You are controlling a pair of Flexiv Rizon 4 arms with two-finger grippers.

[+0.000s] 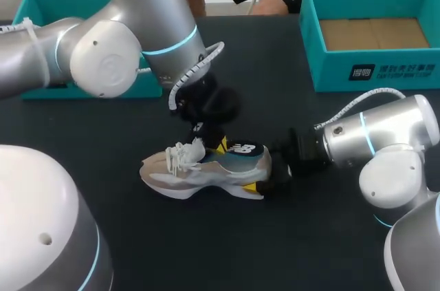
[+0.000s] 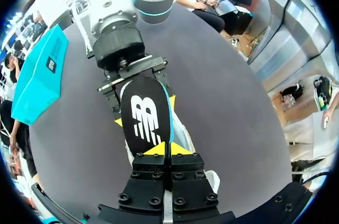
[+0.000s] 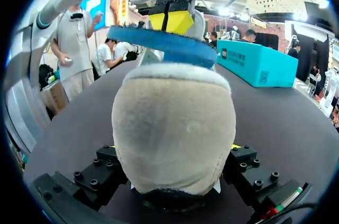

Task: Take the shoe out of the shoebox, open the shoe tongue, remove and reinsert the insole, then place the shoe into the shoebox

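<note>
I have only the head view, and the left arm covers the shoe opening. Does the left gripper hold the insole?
Observer: Yes. In the left wrist view the left gripper is shut on one end of the black insole.
Operator: Is its other end out of the shoe?
Observer: The right wrist view shows its blue underside above the heel collar of the shoe.
Operator: And the right gripper?
Observer: The right gripper is shut on the heel, one side each.

Black matte table [image 1: 206,250] fills view; even light, soft shadows.
</note>
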